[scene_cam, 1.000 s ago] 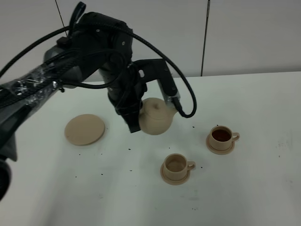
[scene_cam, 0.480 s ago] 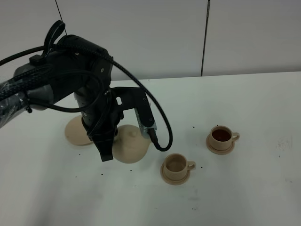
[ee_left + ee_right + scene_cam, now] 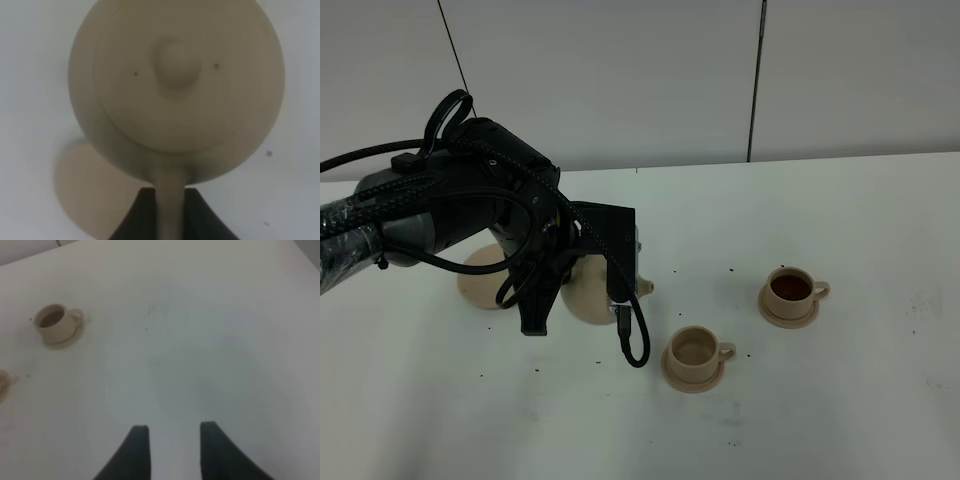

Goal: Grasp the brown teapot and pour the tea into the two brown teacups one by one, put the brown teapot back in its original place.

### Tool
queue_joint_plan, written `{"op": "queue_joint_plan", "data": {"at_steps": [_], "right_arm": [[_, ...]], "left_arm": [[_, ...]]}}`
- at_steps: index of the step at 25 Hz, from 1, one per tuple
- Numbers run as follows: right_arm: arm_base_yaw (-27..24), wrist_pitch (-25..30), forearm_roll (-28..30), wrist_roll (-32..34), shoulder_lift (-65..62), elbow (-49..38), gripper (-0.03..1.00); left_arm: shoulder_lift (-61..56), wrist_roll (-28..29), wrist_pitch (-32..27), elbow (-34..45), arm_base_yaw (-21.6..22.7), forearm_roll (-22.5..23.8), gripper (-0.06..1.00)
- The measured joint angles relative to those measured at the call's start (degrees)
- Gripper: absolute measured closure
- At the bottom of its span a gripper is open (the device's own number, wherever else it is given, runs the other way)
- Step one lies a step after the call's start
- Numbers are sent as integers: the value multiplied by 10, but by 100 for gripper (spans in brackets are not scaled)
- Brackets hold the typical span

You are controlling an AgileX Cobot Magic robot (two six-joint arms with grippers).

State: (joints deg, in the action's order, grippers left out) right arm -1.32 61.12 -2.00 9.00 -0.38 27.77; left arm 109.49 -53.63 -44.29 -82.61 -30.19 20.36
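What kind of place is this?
Likely a robot lab test bench, not a kitchen: a bare white table, a plain panelled wall, and a cabled black arm holding a teapot near two cups.

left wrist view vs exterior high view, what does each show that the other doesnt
Only the left wrist view: the brown teapot from above, with its lid knob and the dark jaws closed on its handle.
Only the exterior high view: the two teacups on saucers, the far one holding dark tea, the near one pale inside, plus the left arm.
Both: the teapot, the wide saucer and the white table.
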Motion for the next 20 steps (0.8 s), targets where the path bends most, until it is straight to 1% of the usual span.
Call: {"op": "queue_joint_plan", "data": {"at_steps": [4, 7, 10, 12, 15, 20], "right_arm": [[0, 0, 0, 0, 0, 0, 73], [0, 0, 0, 0, 0, 0, 73], [0, 0, 0, 0, 0, 0, 73], [0, 0, 0, 0, 0, 0, 73], [0, 0, 0, 0, 0, 0, 73], [0, 0, 0, 0, 0, 0, 73]], "left_arm": [[0, -70, 41, 0, -1, -2, 78], [0, -137, 49, 0, -1, -17, 78], [0, -184, 51, 0, -1, -33, 78], [0, -207, 60, 0, -1, -47, 78], [0, -234, 69, 0, -1, -54, 78], [0, -272, 71, 0, -1, -74, 78]]}}
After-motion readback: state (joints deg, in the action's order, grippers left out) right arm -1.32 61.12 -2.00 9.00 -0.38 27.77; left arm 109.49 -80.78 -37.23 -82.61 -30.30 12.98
